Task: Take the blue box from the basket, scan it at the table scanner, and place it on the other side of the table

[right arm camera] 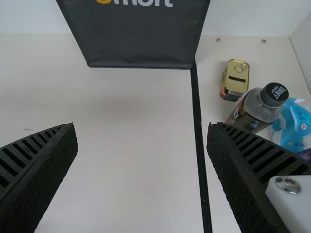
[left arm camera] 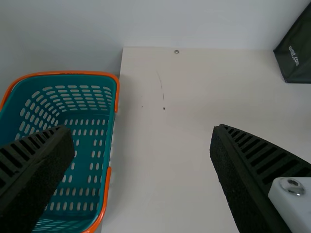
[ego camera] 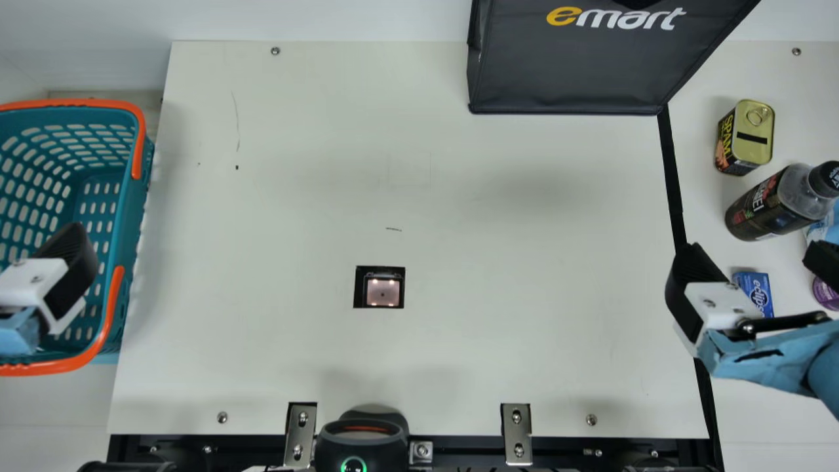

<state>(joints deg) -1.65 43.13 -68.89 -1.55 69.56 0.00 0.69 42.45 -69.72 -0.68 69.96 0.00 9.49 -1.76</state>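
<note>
The small blue box (ego camera: 754,292) lies on the right side of the table, past the black line, partly covered by my right gripper (ego camera: 757,257). That gripper is open above the table, and its right wrist view also has the gripper (right arm camera: 142,133) with nothing between its spread fingers. My left gripper (ego camera: 62,275) is over the teal basket (ego camera: 134,229) at the far left; in the left wrist view the gripper (left arm camera: 142,138) stands open beside and over the basket (left arm camera: 92,141). No item shows in the visible part of the basket. The table scanner (ego camera: 383,292) sits mid-table.
A dark bag (ego camera: 570,72) stands at the back. Right of the black line (ego camera: 672,177) are a tin (ego camera: 747,137), a bottle (ego camera: 773,203), a purple item (ego camera: 827,295) and a blue-white pack (right arm camera: 294,126). A black device (ego camera: 360,442) is at the front edge.
</note>
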